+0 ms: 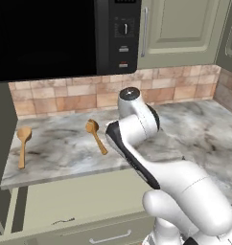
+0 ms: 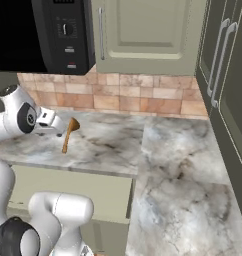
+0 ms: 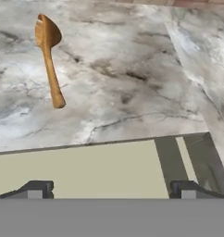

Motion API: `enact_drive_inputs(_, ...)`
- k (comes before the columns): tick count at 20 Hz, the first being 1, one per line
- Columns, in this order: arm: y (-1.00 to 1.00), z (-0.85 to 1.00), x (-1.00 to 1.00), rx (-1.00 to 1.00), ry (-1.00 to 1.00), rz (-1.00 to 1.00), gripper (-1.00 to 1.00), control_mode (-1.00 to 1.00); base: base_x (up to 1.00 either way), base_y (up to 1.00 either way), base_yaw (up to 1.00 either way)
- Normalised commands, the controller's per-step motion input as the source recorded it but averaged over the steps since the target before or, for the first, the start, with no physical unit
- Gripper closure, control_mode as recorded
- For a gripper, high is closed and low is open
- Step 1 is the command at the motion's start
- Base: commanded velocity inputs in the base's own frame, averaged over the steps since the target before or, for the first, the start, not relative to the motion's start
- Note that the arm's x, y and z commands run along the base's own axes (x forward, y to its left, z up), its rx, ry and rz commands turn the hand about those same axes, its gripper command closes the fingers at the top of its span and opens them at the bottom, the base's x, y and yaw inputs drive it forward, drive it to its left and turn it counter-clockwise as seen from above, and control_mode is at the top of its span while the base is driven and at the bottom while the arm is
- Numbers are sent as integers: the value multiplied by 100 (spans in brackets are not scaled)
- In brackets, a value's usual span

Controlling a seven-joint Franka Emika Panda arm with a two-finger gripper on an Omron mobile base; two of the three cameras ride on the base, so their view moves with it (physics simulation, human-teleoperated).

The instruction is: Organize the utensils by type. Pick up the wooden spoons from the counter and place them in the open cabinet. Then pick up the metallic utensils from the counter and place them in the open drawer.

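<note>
Two orange-brown wooden spoons lie on the marbled counter, one at the far left and one nearer the arm. The nearer spoon lies just ahead of my gripper, bowl towards the backsplash. My gripper hovers open and empty over the counter's front edge. Under it the pale olive drawer stands pulled out. I cannot pick out the metallic utensils. A thin dark squiggle lies at the drawer's front; what it is I cannot tell. An open cabinet is out of view.
A black microwave hangs above the spoons. Beside it a grey-green wall cabinet has its door closed. Tall dark doors line the right wall. The counter turns a corner and runs forward on the right.
</note>
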Motion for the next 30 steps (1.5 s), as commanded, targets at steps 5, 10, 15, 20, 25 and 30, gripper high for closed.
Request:
enact_drive_inputs(5, 0, 0, 54, 12, 6, 26, -100, -100, 0, 0, 0)
enact_drive_inputs(10, 0, -4, 50, 6, 8, 24, -100, -100, 0, 0, 0)
enact_drive_inputs(15, 0, -17, 45, 0, 1, 21, -100, -100, 0, 0, 0)
enact_drive_inputs(20, 22, -44, 48, 0, 3, 16, -100, -100, 0, 0, 0)
enact_drive_inputs(25, 29, -41, 40, 0, 2, 11, -100, -100, 0, 0, 0)
enact_drive_inputs(30, 31, -30, 37, 0, 1, 4, -100, -100, 0, 0, 0)
